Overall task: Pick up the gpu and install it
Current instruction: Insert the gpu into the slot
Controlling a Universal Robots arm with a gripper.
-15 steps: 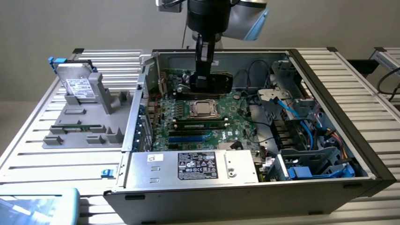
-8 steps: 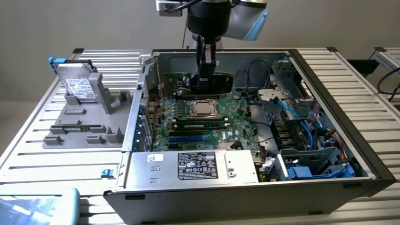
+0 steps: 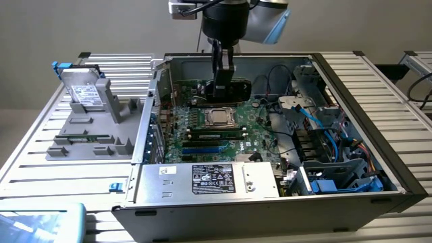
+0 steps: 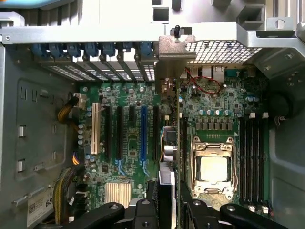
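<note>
The gpu (image 4: pixel 179 119) is seen edge-on in the wrist view, a thin green card with a silver metal bracket (image 4: pixel 174 52) at its far end by the case's rear slot openings. It stands on edge over the motherboard (image 4: pixel 214 102), between the blue expansion slot (image 4: pixel 143 131) and the CPU socket (image 4: pixel 213 168). My gripper (image 4: pixel 167 212) is shut on the card's near end, one finger on each face. In the exterior view the gripper (image 3: pixel 225 83) reaches down into the open computer case (image 3: pixel 378 152), with the gpu (image 3: pixel 229 92) a dark shape just behind the CPU socket (image 3: pixel 219 117).
A silver drive with a white label (image 3: pixel 86 93) leans on a grey fixture (image 3: pixel 94 139) at the exterior view's left. Memory sticks (image 3: pixel 216 133) lie in front of the socket. The power supply (image 3: pixel 209 179) fills the case's front; drive cages and blue cables (image 3: pixel 331 167) crowd its right.
</note>
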